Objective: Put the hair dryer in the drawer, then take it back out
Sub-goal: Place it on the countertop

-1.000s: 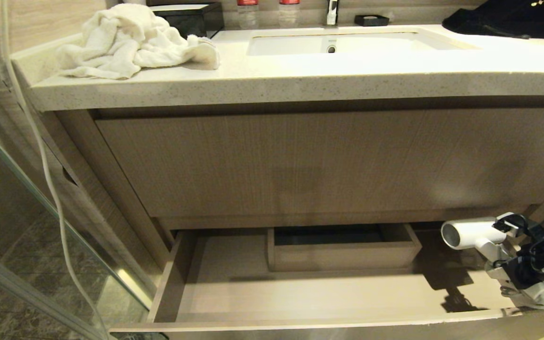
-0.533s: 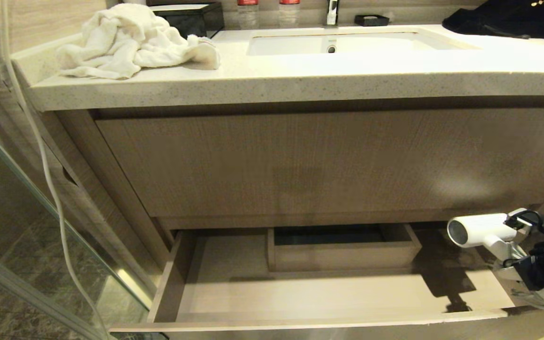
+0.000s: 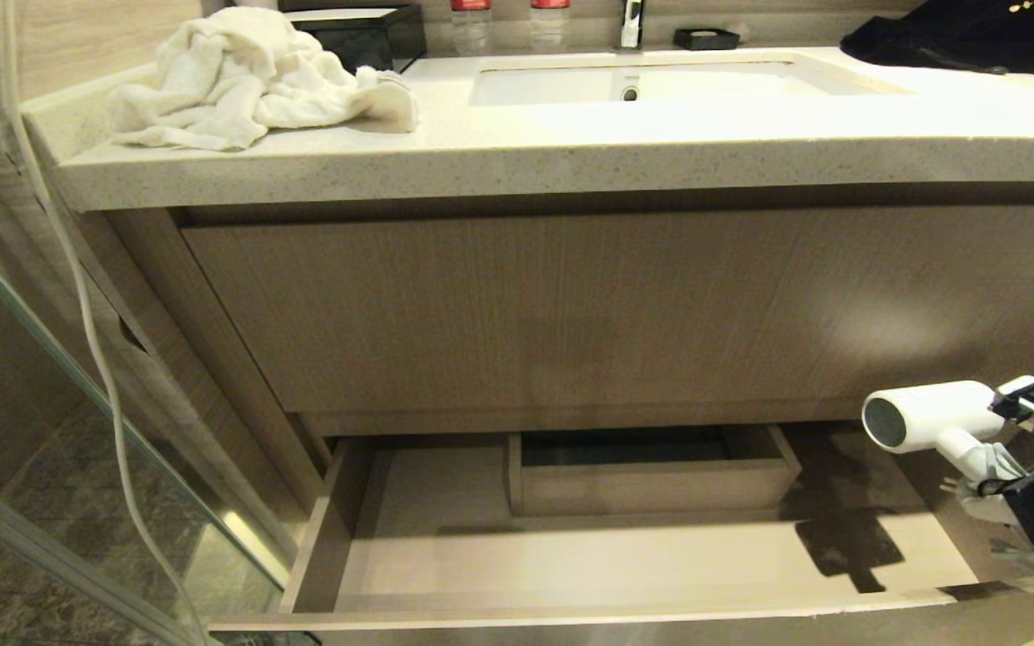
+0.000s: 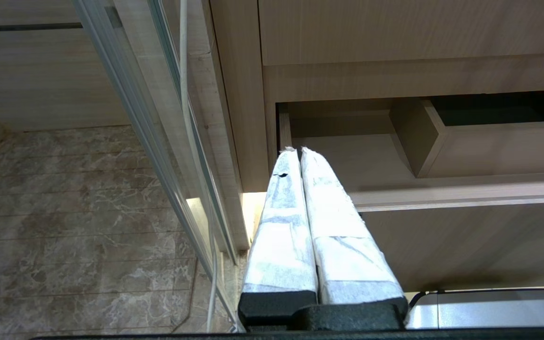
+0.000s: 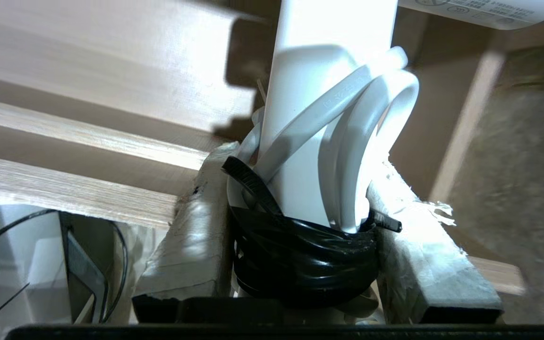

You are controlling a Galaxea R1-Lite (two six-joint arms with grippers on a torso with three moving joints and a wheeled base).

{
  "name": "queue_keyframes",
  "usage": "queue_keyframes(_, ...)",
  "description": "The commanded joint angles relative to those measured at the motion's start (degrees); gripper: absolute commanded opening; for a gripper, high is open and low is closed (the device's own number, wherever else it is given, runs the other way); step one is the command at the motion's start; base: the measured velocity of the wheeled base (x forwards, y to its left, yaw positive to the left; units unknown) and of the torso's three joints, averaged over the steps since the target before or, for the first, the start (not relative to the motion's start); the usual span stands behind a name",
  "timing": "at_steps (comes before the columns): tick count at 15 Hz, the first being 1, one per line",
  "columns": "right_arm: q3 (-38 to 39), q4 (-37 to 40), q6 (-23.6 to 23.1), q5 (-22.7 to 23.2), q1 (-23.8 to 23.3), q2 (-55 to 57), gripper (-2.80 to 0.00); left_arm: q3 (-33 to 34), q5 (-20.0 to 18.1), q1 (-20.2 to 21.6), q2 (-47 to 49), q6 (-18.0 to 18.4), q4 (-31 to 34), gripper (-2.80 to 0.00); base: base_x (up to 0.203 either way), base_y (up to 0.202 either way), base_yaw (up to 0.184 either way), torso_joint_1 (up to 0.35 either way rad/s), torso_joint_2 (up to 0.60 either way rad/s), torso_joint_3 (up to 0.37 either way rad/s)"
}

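The white hair dryer hangs above the right end of the open drawer, its dark round end facing left. My right gripper is shut on its handle, where the white cord is bundled by a black strap. The padded fingers press both sides of that bundle. The drawer's pale wood interior shows nothing lying on its floor. My left gripper is shut and empty, parked low by the drawer's left front corner, outside the head view.
A small open wooden box stands at the drawer's back middle. Above is a taller wood-grain front under the stone counter with a sink and a white towel. A glass panel and a hanging white cable are at the left.
My right gripper has lifted the hair dryer up and slightly right, away from the drawer floor. Its shadow in the drawer has shifted. Nothing else moved.
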Motion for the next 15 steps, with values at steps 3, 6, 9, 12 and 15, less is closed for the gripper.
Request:
queue_keyframes(3, 0.71, 1.14, 0.9, -0.04, 0.07, -6.66, -2.8, 0.09, 0.0, 0.0, 0.09, -0.01, 0.02, -2.8, 0.0, 0.0, 0.0, 0.0, 0.0, 0.0)
queue_keyframes(6, 2.36, 3.37, 1.67, -0.03, 1.04, -12.63, -2.8, 0.09, 0.0, 0.0, 0.03, -0.01, 0.02, -2.8, 0.0, 0.0, 0.0, 0.0, 0.0, 0.0)
queue_keyframes(9, 5.0, 3.65, 2.57, -0.15, 1.21, -18.75, -2.8, 0.09, 0.0, 0.0, 0.09, -0.01, 0.02, -2.8, 0.0, 0.0, 0.0, 0.0, 0.0, 0.0)
queue_keyframes(12, 7.42, 3.79, 6.65, -0.17, 1.65, -24.09, -2.8, 0.09, 0.0, 0.0, 0.09, -0.01, 0.02, -2.8, 0.0, 0.0, 0.0, 0.0, 0.0, 0.0)
queue_keyframes(15, 8.31, 3.73, 7.61, -0.18, 2.01, -27.16, -2.8, 0.09, 0.0, 0.0, 0.09, -0.01, 0.02, -2.8, 0.0, 0.0, 0.0, 0.0, 0.0, 0.0)
